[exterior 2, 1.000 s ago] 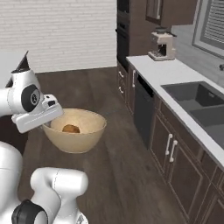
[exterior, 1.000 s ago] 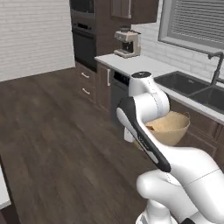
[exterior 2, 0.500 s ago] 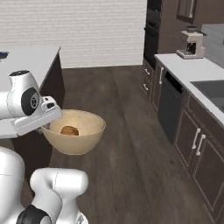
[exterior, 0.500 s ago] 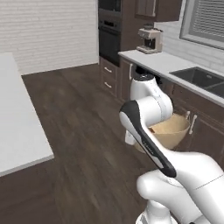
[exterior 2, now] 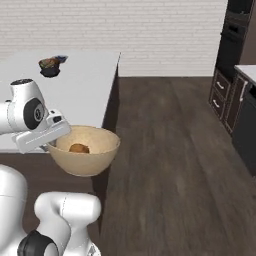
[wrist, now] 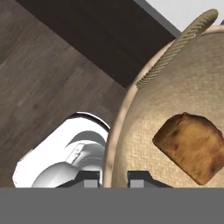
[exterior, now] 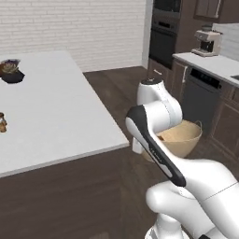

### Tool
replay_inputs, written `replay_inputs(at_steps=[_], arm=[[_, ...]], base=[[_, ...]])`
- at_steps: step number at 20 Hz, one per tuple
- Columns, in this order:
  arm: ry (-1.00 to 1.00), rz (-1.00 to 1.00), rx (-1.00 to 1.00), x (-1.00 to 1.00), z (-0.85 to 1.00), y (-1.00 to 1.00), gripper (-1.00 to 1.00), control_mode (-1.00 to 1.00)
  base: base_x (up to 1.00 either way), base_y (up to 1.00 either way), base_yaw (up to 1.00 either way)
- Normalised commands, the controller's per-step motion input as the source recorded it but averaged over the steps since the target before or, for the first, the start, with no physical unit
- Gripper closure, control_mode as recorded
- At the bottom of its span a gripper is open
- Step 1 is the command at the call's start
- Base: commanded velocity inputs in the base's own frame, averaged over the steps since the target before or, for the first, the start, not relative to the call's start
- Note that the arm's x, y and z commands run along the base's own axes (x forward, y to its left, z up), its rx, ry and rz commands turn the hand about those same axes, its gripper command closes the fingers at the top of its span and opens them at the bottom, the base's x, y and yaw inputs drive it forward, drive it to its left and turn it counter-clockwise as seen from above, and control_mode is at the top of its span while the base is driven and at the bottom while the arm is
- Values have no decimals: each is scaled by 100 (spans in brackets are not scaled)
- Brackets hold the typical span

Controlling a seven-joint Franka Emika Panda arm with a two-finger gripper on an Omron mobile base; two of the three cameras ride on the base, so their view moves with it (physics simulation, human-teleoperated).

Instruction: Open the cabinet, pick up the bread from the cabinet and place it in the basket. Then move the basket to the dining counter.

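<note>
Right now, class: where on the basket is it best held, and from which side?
Grip the basket at its thin rim, one finger inside, one outside, as the hand does now. Come from the side away from the bread, clear of the rope handle.

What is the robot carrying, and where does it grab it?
The gripper holds the tan woven basket by its rim: its fingers pinch the wall, one inside, one outside. The golden-brown bread rides inside.
</note>
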Motion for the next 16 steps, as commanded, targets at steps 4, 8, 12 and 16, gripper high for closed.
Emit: replay_inputs(at_steps=[4, 8, 12, 16], arm=[[0, 0, 0, 0, 0, 0, 100, 100], [0, 0, 0, 0, 0, 0, 100, 100], [0, 0, 0, 0, 0, 0, 100, 100], [0, 0, 0, 0, 0, 0, 100, 100]], base=[[16, 100, 9], [19, 89, 3], [25, 53, 4], [47, 42, 20]])
